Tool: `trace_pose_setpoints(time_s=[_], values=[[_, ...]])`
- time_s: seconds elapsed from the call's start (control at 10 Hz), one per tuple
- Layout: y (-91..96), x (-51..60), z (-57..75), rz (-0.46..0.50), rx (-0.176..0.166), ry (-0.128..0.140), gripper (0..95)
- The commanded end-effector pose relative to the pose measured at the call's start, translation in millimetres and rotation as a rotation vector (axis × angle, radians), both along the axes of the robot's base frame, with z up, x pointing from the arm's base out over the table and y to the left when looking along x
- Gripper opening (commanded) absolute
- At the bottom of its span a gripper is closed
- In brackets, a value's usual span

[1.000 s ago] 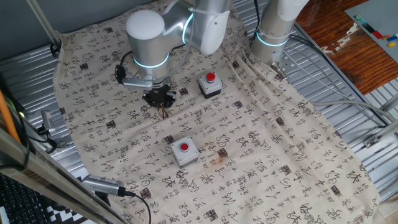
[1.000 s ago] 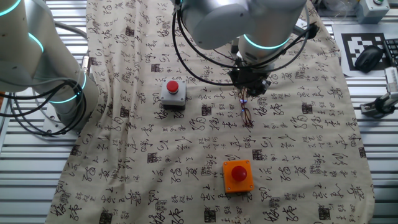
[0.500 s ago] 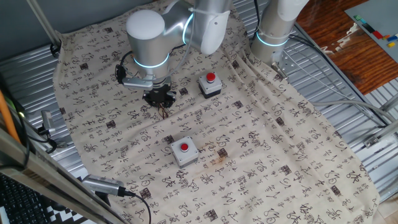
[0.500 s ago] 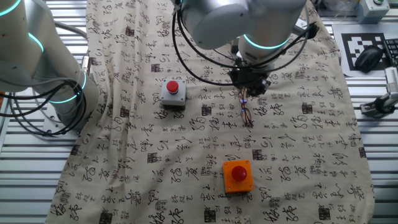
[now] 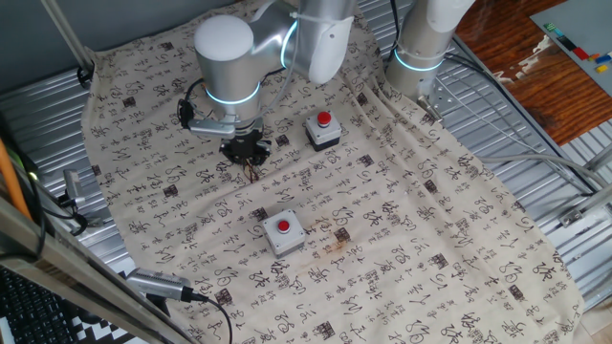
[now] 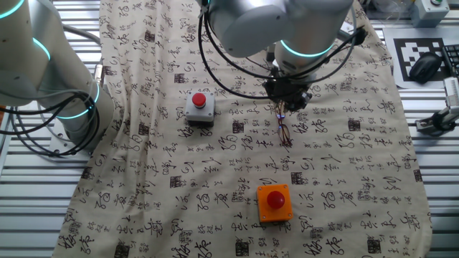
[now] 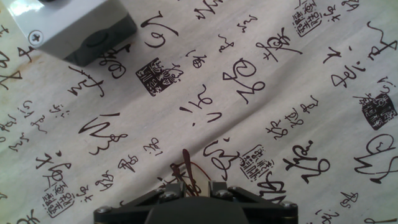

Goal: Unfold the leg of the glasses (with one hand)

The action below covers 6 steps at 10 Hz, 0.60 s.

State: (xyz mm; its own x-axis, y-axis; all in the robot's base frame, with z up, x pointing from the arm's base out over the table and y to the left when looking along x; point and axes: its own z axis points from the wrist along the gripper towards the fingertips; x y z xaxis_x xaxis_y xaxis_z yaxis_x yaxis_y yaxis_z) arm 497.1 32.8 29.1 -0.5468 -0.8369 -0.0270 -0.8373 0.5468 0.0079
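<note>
- Hand view: glasses (image 7: 186,174) sit right at the fingertips of the gripper (image 7: 198,190), thin reddish-brown wire poking out between the black finger links at the bottom edge.
- Looks clamped on the frame or a leg, but the contact point is hidden by the fingers; cannot tell for sure whether closed on it or only straddling it.
- Other fixed view: glasses (image 6: 284,129) lie on the printed cloth (image 6: 215,172) directly below the gripper (image 6: 287,100), wire extending just past the fingertips toward the orange button box (image 6: 274,202), which stands well apart.
- One fixed view: gripper (image 5: 245,153) low over the cloth, sliver of the glasses (image 5: 252,173) visible just under it; grey button box (image 5: 323,131) off to one side, a second grey box (image 5: 283,233) further out.
- Handling judgement: very light, thin wire, springy, easily bent; lenses fragile and smooth, likely slippery. Hinge is the weak spot.
- Best hold probably on the leg near its free end, or on the frame beside the hinge, with light force; avoid squeezing the lenses.
- One-handed: cloth friction must anchor the frame while the leg swings, so expect the whole thing to slide or drag cloth.
</note>
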Motion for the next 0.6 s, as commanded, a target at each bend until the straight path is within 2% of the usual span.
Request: trace_pose_setpoints(time_s=[0.1,0.3,0.4,0.6], values=[[-0.6,-1.0,-0.4,0.001,0.0,-0.001,19.0],[-0.8,-1.4,-1.3,0.0,0.0,-0.001,19.0],[-0.8,-1.4,-1.3,-0.003,0.0,-0.001,0.0],[-0.8,-1.4,-1.4,-0.008,0.0,-0.001,0.0]])
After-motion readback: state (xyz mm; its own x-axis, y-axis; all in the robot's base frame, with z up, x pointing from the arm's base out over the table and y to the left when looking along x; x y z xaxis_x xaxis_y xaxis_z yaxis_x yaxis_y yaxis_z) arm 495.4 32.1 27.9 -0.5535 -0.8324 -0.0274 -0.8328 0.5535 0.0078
